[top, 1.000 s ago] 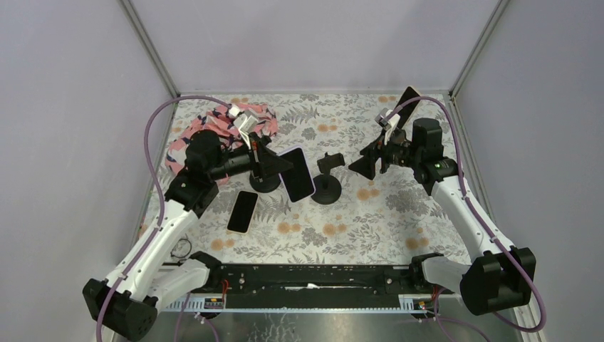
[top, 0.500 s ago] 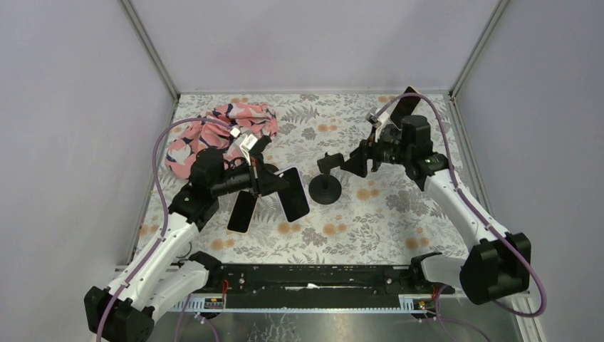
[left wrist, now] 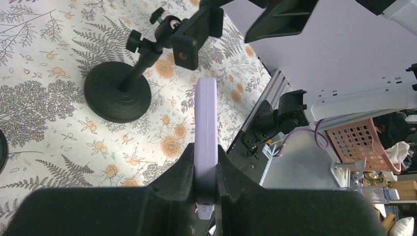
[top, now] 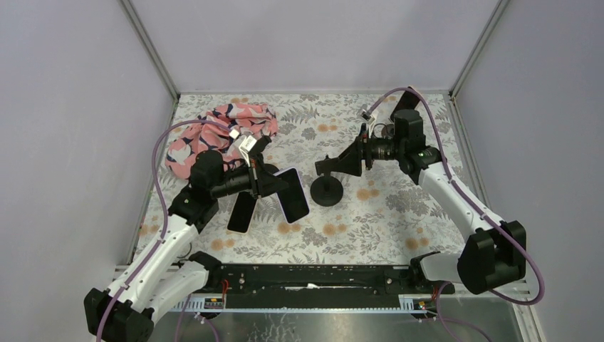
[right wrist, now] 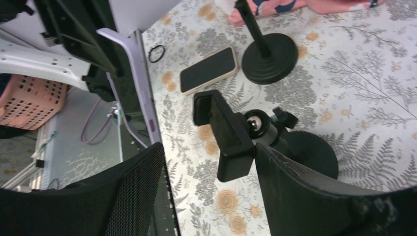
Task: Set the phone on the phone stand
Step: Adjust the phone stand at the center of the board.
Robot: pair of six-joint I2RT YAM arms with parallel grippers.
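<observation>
My left gripper (top: 274,184) is shut on the lavender phone (top: 293,194), which hangs tilted above the table just left of the black phone stand (top: 327,191). The left wrist view has the phone (left wrist: 205,113) edge-on, pinched between my fingers (left wrist: 182,172), with the stand's round base (left wrist: 117,94) and clamp head (left wrist: 196,34) beyond it. My right gripper (top: 340,164) is open at the stand's head. In the right wrist view the clamp (right wrist: 227,137) sits between my spread fingers, closer to the right finger (right wrist: 305,187), and my right gripper (right wrist: 209,150) holds nothing.
A second phone (top: 242,211) lies flat, screen up, on the floral cloth below the left gripper. Another black stand (right wrist: 268,54) is behind it. A pink patterned cloth (top: 221,128) lies at the back left. A small black ring (right wrist: 157,53) rests near the table's front edge.
The right gripper has swung left until its fingers flank the stand's clamp head. The left arm drew the phone down and nearer earlier, then stayed still.
</observation>
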